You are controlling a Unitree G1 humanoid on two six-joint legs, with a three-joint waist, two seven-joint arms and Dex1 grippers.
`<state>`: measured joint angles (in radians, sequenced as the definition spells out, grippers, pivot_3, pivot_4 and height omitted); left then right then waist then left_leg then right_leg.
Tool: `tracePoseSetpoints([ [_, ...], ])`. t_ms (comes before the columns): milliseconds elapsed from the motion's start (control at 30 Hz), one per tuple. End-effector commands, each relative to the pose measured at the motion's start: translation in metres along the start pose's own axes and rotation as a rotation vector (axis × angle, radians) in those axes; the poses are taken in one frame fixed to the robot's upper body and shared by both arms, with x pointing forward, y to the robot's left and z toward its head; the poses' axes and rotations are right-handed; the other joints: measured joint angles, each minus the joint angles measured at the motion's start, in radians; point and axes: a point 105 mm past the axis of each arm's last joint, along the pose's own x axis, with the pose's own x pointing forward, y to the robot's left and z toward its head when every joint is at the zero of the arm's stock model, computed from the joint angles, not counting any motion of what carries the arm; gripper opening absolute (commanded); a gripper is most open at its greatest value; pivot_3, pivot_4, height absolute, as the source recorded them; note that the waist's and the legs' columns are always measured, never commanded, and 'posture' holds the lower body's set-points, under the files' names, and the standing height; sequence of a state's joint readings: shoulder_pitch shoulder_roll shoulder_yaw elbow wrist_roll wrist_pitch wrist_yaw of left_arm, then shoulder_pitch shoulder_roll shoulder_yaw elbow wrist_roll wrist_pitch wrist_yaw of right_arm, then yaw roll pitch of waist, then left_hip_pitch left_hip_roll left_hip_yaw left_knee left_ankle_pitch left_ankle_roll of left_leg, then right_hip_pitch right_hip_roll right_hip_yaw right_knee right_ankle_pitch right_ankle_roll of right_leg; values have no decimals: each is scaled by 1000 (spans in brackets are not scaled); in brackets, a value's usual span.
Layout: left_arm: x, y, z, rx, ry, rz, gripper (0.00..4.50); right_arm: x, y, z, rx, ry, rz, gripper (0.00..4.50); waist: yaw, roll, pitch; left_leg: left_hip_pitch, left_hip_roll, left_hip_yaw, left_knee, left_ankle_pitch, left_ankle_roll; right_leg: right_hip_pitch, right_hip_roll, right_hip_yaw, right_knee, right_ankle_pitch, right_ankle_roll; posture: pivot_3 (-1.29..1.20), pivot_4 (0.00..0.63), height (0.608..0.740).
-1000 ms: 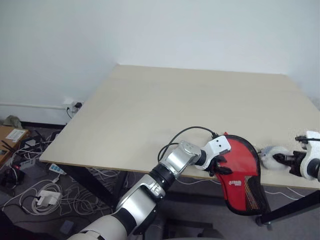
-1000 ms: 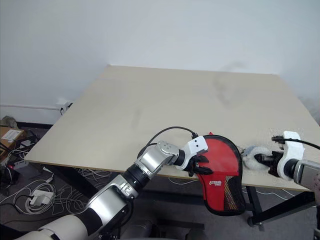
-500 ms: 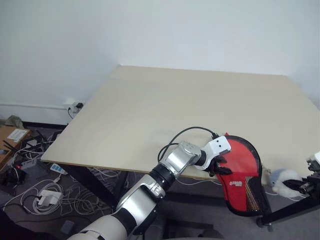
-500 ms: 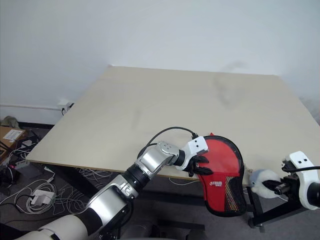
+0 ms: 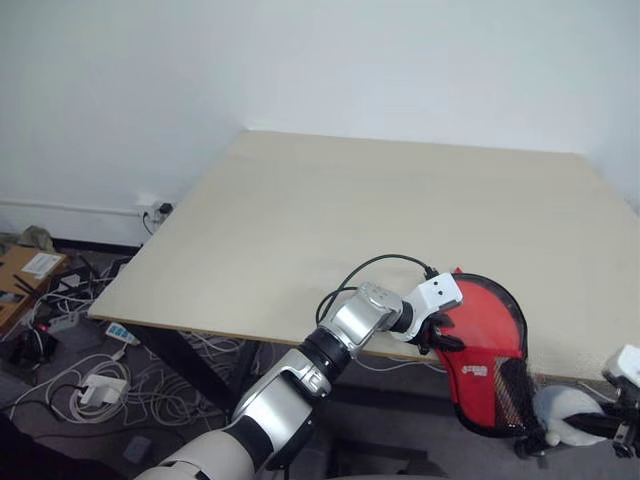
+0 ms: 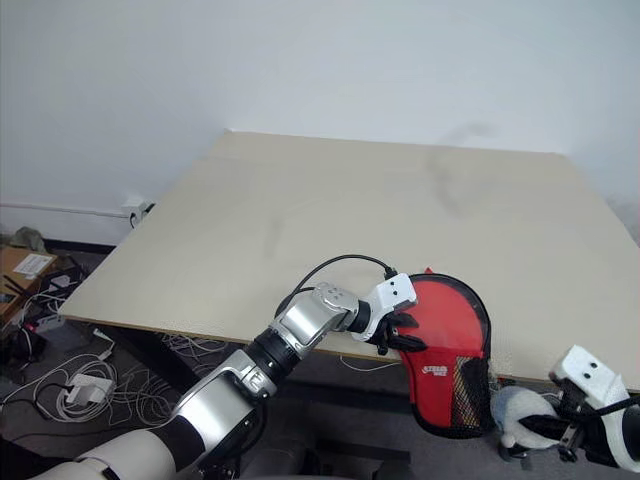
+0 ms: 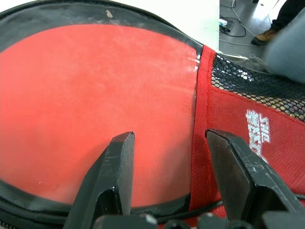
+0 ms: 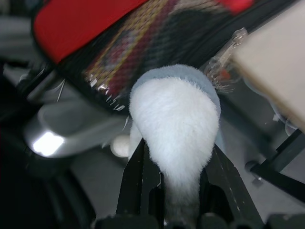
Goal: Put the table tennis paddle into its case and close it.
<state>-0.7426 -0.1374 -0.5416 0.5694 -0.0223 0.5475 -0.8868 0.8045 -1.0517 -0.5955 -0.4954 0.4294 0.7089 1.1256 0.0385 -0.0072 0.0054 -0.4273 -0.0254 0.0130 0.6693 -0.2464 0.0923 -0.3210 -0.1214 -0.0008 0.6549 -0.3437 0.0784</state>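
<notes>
Pale wooden table [image 5: 400, 220] against white wall. Left gripper [image 5: 440, 335] grips red fabric paddle-shaped case [image 5: 490, 345]; its white logo unreadable. Right gripper [image 6: 545, 432] pinches fluffy white-grey lump [image 8: 176, 119].

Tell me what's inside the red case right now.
The case is shut, so its inside is covered. The left gripper grips it at the table edge. No paddle can be made out.

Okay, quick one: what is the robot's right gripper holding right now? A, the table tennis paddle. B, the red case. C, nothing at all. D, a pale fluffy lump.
D: the right gripper has its jaws shut on a pale fluffy lump, held off the table's near edge, while the red case is held by the left gripper.
</notes>
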Motion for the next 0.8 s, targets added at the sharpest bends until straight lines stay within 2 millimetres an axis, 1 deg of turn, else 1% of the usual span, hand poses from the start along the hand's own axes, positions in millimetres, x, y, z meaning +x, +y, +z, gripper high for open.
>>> tracePoseSetpoints([
  [33, 12, -6, -35, -105, 124, -9, 2471, -7, 10, -3, -46, 24, 31, 300, 0, 0, 0, 0, 0, 0, 0, 0, 0, 0, 0, 0, 0, 0, 0, 0, 0, 715],
  [167, 12, -6, -36, -109, 123, -8, 2471, -16, 17, -16, -53, 70, 48, 299, 1, -1, -1, 0, 0, 0, 0, -1, 0, 0, 0, 0, 0, 0, 0, 0, 0, 715],
  [367, 13, -7, -36, -104, 119, -9, 2471, -28, 37, -21, -69, 70, 110, 299, 1, -2, -1, 0, 0, 0, 0, -2, -1, 0, 0, 0, 0, 0, 0, 0, 0, 715],
  [433, 14, -7, -34, -75, 105, -10, 2471, -29, 39, -23, -70, 80, 102, 299, 1, -2, -2, 0, 1, 0, 0, -4, -4, 0, 0, 0, 0, 0, 0, 0, 0, 715],
  [533, 14, -9, -32, -47, 91, -17, 2471, -28, 42, -22, -74, 78, 107, 299, 2, -3, -2, 0, 1, 0, 1, -4, -4, 0, 0, 0, 0, 0, 0, 0, 0, 715],
  [667, 15, -8, -32, -28, 89, -18, 2471, -22, 42, -19, -77, 60, 81, 1735, 6, -2, -2, 0, 1, 0, 2, -5, -4, 0, -1, 1, 0, 0, 0, 0, 0, 715],
  [800, 14, -6, -33, -27, 90, -12, 2471, -22, 43, -12, -58, 23, 84, 3195, 6, -3, -2, 0, 1, 0, 2, -5, -4, 0, -1, 1, 0, 0, 0, 0, 0, 715],
])
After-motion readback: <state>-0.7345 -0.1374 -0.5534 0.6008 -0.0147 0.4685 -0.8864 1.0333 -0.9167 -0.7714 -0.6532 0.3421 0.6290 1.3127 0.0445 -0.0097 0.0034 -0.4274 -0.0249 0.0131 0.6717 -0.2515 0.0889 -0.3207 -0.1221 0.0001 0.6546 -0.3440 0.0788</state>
